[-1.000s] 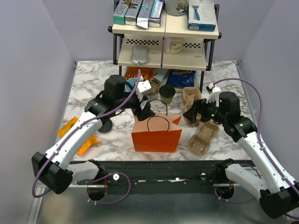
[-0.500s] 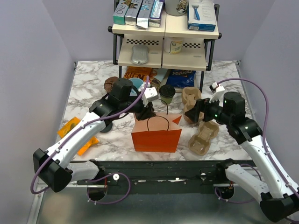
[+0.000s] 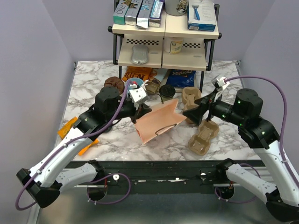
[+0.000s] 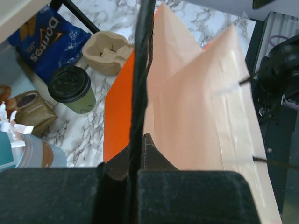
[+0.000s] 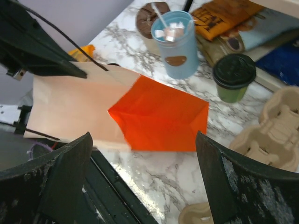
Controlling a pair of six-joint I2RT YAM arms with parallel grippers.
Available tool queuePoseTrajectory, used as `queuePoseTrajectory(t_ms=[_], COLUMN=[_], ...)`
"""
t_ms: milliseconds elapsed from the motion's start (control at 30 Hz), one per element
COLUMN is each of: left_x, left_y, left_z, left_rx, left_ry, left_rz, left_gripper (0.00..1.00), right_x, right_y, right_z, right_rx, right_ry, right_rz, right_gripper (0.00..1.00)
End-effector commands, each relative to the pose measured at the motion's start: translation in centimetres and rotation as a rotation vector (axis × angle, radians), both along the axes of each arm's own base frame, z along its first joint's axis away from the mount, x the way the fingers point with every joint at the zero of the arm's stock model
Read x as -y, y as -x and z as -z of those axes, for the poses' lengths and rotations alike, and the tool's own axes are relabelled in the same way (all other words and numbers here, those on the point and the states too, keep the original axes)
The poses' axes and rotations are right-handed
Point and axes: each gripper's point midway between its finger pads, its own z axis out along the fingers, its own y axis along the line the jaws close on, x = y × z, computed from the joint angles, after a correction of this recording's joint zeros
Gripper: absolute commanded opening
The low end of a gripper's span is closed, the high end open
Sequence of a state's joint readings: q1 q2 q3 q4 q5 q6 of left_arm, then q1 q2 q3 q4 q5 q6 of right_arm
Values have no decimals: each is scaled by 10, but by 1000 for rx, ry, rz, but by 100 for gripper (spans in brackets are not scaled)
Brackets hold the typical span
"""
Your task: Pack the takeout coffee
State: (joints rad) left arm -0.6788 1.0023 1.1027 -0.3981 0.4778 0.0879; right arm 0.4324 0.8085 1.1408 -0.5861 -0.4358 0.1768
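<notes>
Marble table [image 3: 93,79] with a two-tier shelf rack [image 3: 140,56] along its far edge. At centre, an orange paper bag [image 3: 159,123] is tipped over, its mouth facing near and left. The left gripper [image 4: 140,144] is clamped on the bag's black handle [image 4: 140,70]. The right gripper [image 5: 143,135] hovers to the right of the bag, fingers wide apart and holding nothing. The takeout coffee [image 3: 167,93] stands upright on the table just beyond the bag, between a light blue cup [image 3: 132,86] and a pulp carrier [image 3: 190,96].
</notes>
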Motion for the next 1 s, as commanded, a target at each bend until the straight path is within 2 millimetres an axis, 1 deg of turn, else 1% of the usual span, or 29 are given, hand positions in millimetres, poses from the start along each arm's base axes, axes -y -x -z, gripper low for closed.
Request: queuePoseTrajectory(t_ms=[0, 33, 67, 100, 133, 167, 267, 300, 333, 400, 467, 500, 567, 633, 667, 700, 800, 900, 967], left_x=[-7, -9, -10, -8, -15, -17, -16, -14, -10, -12, -12, -10, -7, -6, -7, -6, -6, -4, -1], left_y=[1, 2, 2, 4, -2, -4, -2, 0, 4, 1, -2, -2, 1, 1, 1, 1, 1, 4, 8], left_z=[-4, 1, -2, -1, 2, 0, 0, 1, -1, 2, 2, 2, 3, 2, 2, 1, -1, -4, -8], left_rx=[23, 11, 15, 19, 23, 21, 22, 23, 28, 27, 24, 20, 19, 25, 28, 32, 28, 47, 66], left_ry=[-35, -66, -74, -91, -117, -118, -137, -137, -134, -142, -144, -145, -150, -150, -148, -146, -137, -121, -93], left_rz=[-93, -110, -129, -141, -200, -231, -257, -248, -231, -265, -284, -283, -265, -264, -265, -268, -276, -254, -217], left_gripper=[0, 0, 0, 0, 0, 0, 0, 0, 0, 0, 0, 0, 0, 0, 0, 0, 0, 0, 0], right_x=[-13, -14, -18, -20, -22, -25, -38, -41, -43, -42, -40, -38, -40, -43, -47, -53, -66, -73, -73], right_y=[-9, -14, -19, -23, -25, -23, -17, -19, -19, -21, -25, -29, -33, -39, -41, -39, -35, -33, -34], right_z=[-11, -13, -16, -26, -29, -31, -23, -14, -10, 3, 13, 13, 21, 20, 24, 24, 33, 46, 52], right_rx=[55, 54, 46, 70, 75, 83, 60, 40, 35, 22, 13, 20, 8, 8, -3, -6, -30, -57, -72], right_ry=[97, 99, 90, 63, 54, 47, 67, 100, 120, 186, 217, 218, 230, 225, 231, 225, 235, 249, 255], right_rz=[26, 40, 44, 60, 59, 42, -16, 9, 17, 58, 87, 113, 123, 139, 130, 100, 32, -4, 2], right_gripper=[99, 99, 99, 99, 99, 99, 99, 99, 99, 99, 100, 100, 100, 100, 100, 100, 100, 100, 100])
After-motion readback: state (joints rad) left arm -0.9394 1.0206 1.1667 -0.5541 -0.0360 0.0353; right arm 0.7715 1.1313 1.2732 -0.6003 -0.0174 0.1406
